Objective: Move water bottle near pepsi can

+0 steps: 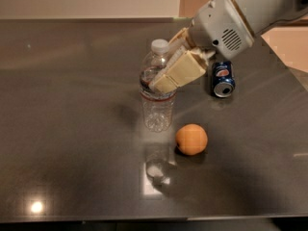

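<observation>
The water bottle is clear ribbed plastic with a white cap, held upright and lifted above the dark table; its reflection shows below it. My gripper is shut on the bottle's upper body, its cream fingers clasping it from the right. The pepsi can, dark blue with a round logo and silver top, lies on its side to the right of the bottle, partly behind my arm.
A round orange fruit sits on the table in front and to the right of the bottle. The dark glossy table stretches left and forward. My white arm housing reaches in from the upper right.
</observation>
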`<action>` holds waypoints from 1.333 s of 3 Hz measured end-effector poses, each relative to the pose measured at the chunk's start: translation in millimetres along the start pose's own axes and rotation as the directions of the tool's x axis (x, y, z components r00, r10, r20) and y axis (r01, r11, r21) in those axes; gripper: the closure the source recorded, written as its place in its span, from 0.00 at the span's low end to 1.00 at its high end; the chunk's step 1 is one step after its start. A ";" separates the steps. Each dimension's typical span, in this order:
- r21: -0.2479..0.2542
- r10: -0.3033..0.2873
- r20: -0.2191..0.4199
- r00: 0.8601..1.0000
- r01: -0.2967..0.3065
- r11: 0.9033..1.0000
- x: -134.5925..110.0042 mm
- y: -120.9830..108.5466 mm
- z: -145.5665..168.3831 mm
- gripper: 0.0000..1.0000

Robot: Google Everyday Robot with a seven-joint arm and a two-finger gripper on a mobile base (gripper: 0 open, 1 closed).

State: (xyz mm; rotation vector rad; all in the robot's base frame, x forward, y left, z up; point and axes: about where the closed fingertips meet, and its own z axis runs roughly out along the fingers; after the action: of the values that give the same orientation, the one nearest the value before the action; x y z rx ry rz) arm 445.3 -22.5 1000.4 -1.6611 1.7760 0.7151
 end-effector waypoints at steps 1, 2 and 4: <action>0.063 0.063 -0.027 0.998 -0.062 0.996 15.8 -37.7 -11.7 1.00; 0.128 0.132 -0.025 0.991 -0.128 0.983 35.9 -74.3 -23.9 1.00; 0.169 0.204 0.007 0.979 -0.202 0.965 70.8 -124.9 -25.4 1.00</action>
State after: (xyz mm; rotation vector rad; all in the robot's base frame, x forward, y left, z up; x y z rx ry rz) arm 565.6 -98.1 967.2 -1.3879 1.9757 0.6247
